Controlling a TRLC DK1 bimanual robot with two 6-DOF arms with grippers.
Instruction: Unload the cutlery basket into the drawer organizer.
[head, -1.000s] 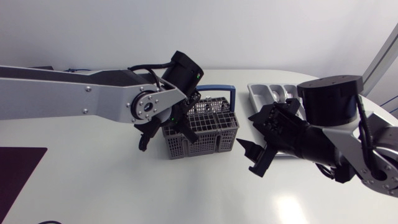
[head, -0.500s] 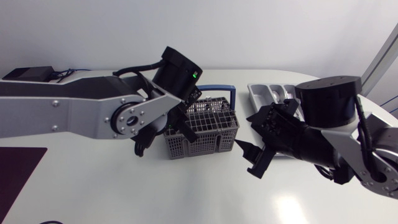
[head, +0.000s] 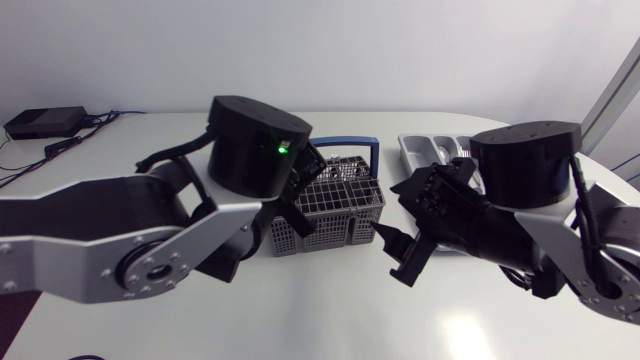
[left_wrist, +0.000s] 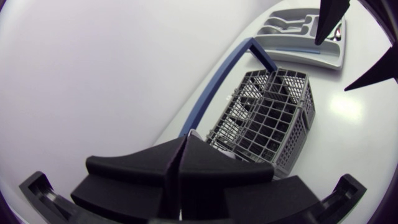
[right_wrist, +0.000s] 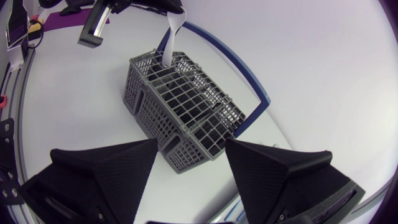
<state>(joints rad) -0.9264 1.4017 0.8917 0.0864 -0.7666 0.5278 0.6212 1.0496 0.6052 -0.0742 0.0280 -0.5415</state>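
The grey wire cutlery basket with its blue handle stands mid-table. My left arm hangs over its left end and hides that part from the head view. The left gripper is shut on a pale flat cutlery piece whose lower end is still inside the basket. Which kind of cutlery it is I cannot tell. To the right of the basket, my right gripper is open and empty, and its fingers frame the basket. The grey drawer organizer lies behind it, holding some cutlery.
A small black box with cables sits at the table's back left corner. Bare white tabletop lies in front of the basket. In the left wrist view the organizer lies past the basket.
My left arm has swung round and its wrist has risen towards the head camera, staying over the basket's left end. The right gripper has edged slightly left, still open.
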